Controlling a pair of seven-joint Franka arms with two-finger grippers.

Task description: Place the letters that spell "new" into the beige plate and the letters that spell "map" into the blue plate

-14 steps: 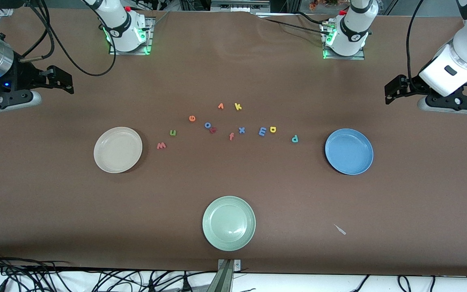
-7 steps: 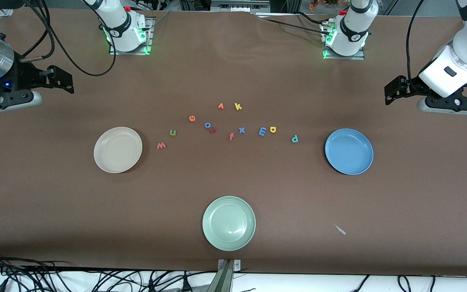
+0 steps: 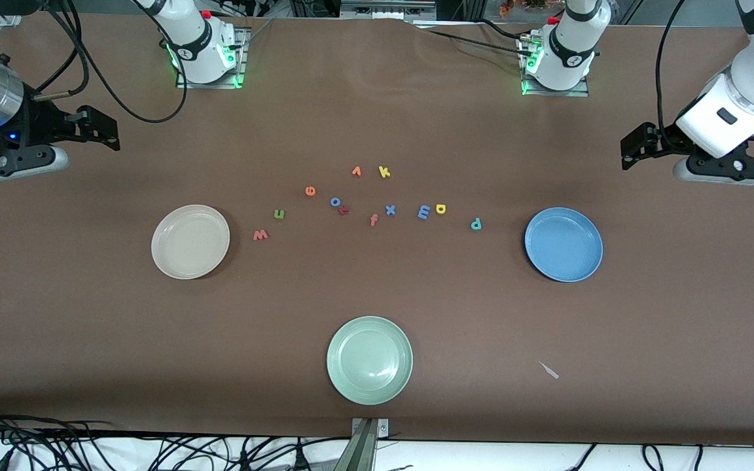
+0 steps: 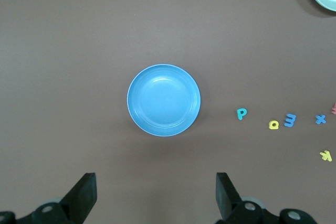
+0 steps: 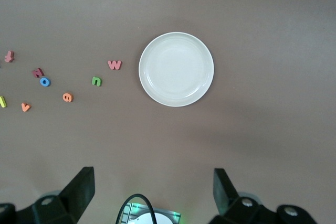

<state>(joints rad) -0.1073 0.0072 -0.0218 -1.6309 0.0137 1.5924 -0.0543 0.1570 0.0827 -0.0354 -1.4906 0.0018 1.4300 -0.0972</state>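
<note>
Brown desk (image 3: pixel 377 314), two arms, both waiting high at their own ends.

Left gripper (image 4: pixel 155 195): raised over the desk at the left arm's end, above bare surface just beside the blue plate; fingers (image 4: pixel 84 192) spread wide apart, holding nothing.

Right gripper (image 5: pixel 152 192): raised over the right arm's end, near the beige plate; fingers (image 5: pixel 81 190) likewise wide apart and empty.

Beige plate (image 3: pixel 190 241): flat on the desk toward the right arm's end, nothing in it.

Blue plate (image 3: pixel 563 244): flat on the desk toward the left arm's end, nothing in it.

Pale green plate (image 3: pixel 370 360): near the desk edge closest to the front camera, midway along it.

Letters, all lying on the desk's middle between the beige and blue plates:
- salmon w (image 3: pixel 260 235), closest to the beige plate
- green n (image 3: pixel 279 213), beside the w
- orange e (image 3: pixel 310 191)
- blue m (image 3: pixel 423 211), just beside the yellow a (image 3: pixel 441 209)
- teal p (image 3: pixel 476 224), closest to the blue plate
- blue o (image 3: pixel 336 201) touching the dark red letter (image 3: pixel 344 210)
- orange f (image 3: pixel 373 220), blue x (image 3: pixel 390 210)
- orange v (image 3: pixel 356 171) and yellow k (image 3: pixel 384 172), nearest the arm bases
</note>
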